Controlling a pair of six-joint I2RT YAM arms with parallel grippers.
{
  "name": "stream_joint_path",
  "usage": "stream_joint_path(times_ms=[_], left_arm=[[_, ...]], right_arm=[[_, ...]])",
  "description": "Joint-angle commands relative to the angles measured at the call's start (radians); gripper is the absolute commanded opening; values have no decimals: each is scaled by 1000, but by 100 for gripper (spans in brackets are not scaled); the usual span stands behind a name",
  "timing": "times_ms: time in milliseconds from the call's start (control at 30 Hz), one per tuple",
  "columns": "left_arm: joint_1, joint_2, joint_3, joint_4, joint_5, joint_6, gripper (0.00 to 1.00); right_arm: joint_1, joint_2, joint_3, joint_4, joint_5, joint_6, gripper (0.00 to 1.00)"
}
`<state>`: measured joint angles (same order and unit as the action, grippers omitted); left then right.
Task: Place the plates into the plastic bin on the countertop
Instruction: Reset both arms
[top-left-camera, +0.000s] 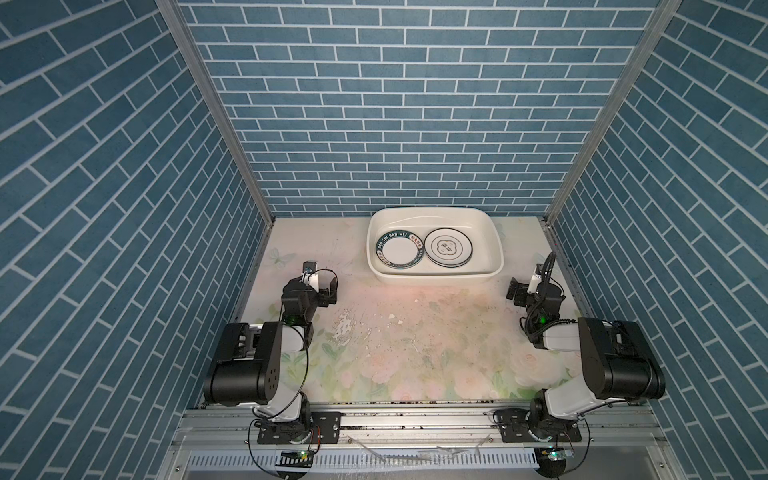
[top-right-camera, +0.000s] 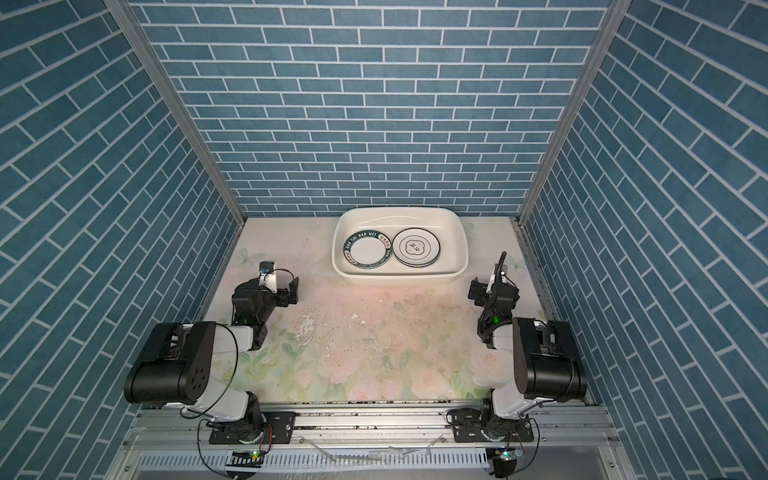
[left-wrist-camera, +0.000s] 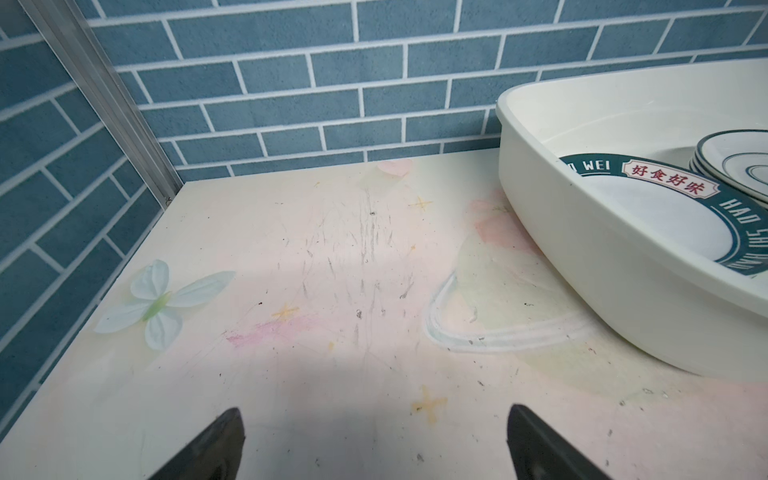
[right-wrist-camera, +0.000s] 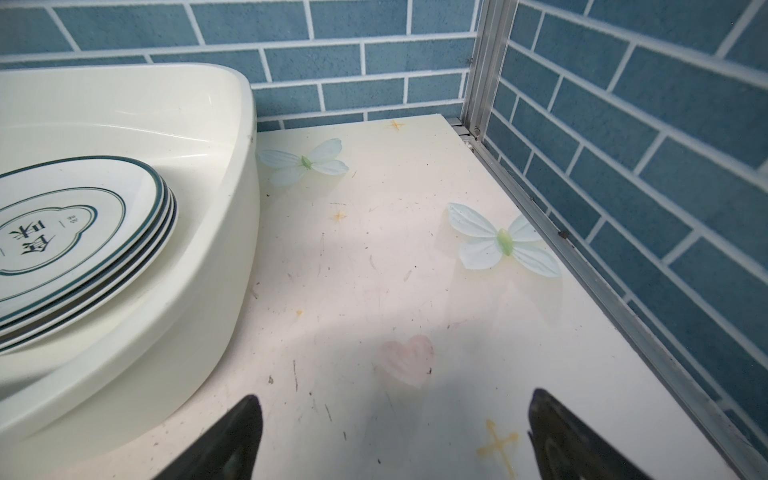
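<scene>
Left wrist view: the left gripper (left-wrist-camera: 376, 440) is seen with its dark fingertips (left-wrist-camera: 216, 449) spread wide over the countertop (left-wrist-camera: 332, 257), and nothing is held between them. In both top views this gripper is found near 9 o'clock of the pale, flower-printed surface, close to the bin's corner but not touching it. At 12 o'clock, against the blue brick-pattern wall (top-left-camera: 395, 124), the plastic bin (top-left-camera: 436, 277) is set: cream-white, rectangular, round-cornered, with a rolled rim. Every plate in sight is laid inside it, in two piles side by side. On the pile toward 9 o'clock the teal-lettered plate (top-left-camera: 400, 254) is topmost: white centre, broad teal rim lettered HAO SHI HAO WEI, two red-charactered labels. Another rim is glimpsed beneath it. Toward 3 o'clock the cloud-emblem plate (top-left-camera: 450, 248), white with a thin dark rim, is stacked on several like it. The piles' edges meet. Near 3 o'clock the right gripper (top-left-camera: 515, 291) is placed. In the right wrist view its fingertips (right-wrist-camera: 232, 440) are likewise parted wide, with nothing between.
</scene>
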<state>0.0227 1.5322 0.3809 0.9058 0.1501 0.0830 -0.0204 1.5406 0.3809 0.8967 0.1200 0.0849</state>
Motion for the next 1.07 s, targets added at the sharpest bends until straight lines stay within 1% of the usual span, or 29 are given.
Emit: stream_joint_path(times_ms=[0, 100, 133, 167, 200, 233, 267, 300, 400, 433, 533, 567, 700, 1033], left_arm=[[-4, -1, -3, -21, -9, -4, 100], [-4, -1, -2, -20, -9, -5, 100], [-4, -1, -3, -21, -9, -5, 100], [-4, -1, -3, -22, -9, -5, 99], [-4, -1, -1, -22, -10, -5, 100], [-4, -1, -2, -23, -10, -5, 100], [-3, -1, -2, -20, -10, -5, 99], [-4, -1, -3, -21, -10, -5, 99], [-4, -1, -1, -21, -9, -5, 100], [-4, -1, -2, -21, -9, -5, 100], [-4, -1, -3, -21, -9, -5, 100], [-4, -1, -2, -21, -10, -6, 100], [-4, -2, -1, -22, -9, -5, 100], [-4, -1, -1, -21, -9, -5, 100]], right_arm=[[-3, 1, -2, 2, 15, -17, 99], [-3, 2, -2, 2, 18, -13, 99], [-53, 2, 10, -21, -120, 13, 99], [-110, 0, 15, -27, -298, 12, 99], [-111, 10, 13, -3, -302, 9, 99], [-89, -8, 1, -15, -260, -14, 99], [-72, -7, -27, 42, -245, -28, 99], [-74, 8, -48, 108, -284, -28, 99], [-76, 7, -59, 116, -333, -44, 99], [-76, -4, -44, 66, -333, -55, 99], [-76, 3, 2, -8, -353, -59, 99], [-76, 6, -14, 32, -350, -53, 99], [-76, 5, 2, -2, -354, -56, 99], [-75, 2, -5, 7, -343, -56, 99]])
